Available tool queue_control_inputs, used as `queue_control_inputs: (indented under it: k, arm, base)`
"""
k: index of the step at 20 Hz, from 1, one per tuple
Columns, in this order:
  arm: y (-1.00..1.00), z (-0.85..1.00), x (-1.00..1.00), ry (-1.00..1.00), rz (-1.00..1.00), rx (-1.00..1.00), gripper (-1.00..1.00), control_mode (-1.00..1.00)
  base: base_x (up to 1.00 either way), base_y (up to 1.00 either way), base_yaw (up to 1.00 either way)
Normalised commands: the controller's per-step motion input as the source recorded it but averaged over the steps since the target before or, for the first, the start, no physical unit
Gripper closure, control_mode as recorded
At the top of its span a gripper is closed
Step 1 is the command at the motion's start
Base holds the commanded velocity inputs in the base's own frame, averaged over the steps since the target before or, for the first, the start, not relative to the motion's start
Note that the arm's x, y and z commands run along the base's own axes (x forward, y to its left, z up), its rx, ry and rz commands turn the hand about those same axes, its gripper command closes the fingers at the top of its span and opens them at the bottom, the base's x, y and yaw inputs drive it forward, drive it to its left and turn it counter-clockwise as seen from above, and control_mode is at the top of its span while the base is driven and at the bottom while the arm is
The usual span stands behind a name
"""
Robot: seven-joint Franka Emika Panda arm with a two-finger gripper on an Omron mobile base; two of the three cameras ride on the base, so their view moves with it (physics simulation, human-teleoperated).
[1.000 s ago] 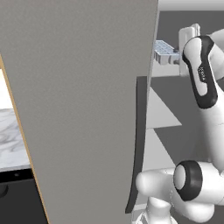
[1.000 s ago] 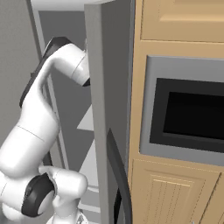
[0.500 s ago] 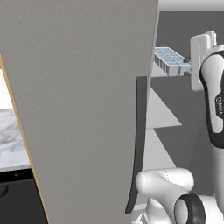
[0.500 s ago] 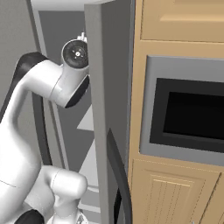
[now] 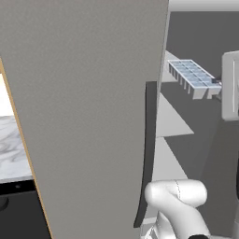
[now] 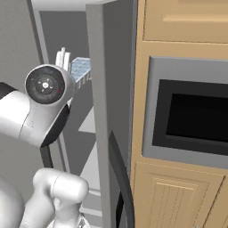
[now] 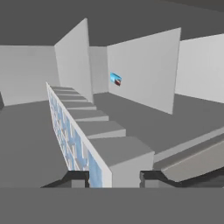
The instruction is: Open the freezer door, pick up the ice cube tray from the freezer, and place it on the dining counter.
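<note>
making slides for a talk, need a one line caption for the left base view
Gripper holds the ice cube tray in mid-air by one end, just past the open freezer door.

Light wood cabinetry (image 6: 187,20) fills the right side of the right base view, with a grey-framed built-in oven (image 6: 191,116) set into it, its window black, and a panelled cabinet door (image 6: 176,200) below. In the left base view, a marble top (image 5: 11,147) sits over a black appliance (image 5: 18,210).
</note>
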Motion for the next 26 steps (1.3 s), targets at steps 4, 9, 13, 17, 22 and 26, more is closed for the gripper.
queue_control_inputs:
  k: [4,9,13,17,22,26]
  arm:
    - [0.01,0.0,-1.0,0.0,0.0,0.0,1.0,-1.0]
    - [0.14,0.0,-1.0,0.01,0.0,0.0,1.0,-1.0]
    - [0.06,0.0,-0.91,0.0,0.0,0.0,1.0,-1.0]
    - [0.02,0.0,-0.56,0.02,0.0,0.0,1.0,-1.0]
    - [0.0,0.0,-0.19,0.0,0.0,0.0,1.0,-1.0]
    - [0.0,0.0,-0.12,0.0,0.01,0.0,1.0,-1.0]
  base:
    - [0.0,0.0,0.0]
    - [0.0,0.0,0.0]
    - [0.0,0.0,0.0]
    - [0.0,0.0,0.0]
    - [0.0,0.0,0.0]
    - [0.0,0.0,0.0]
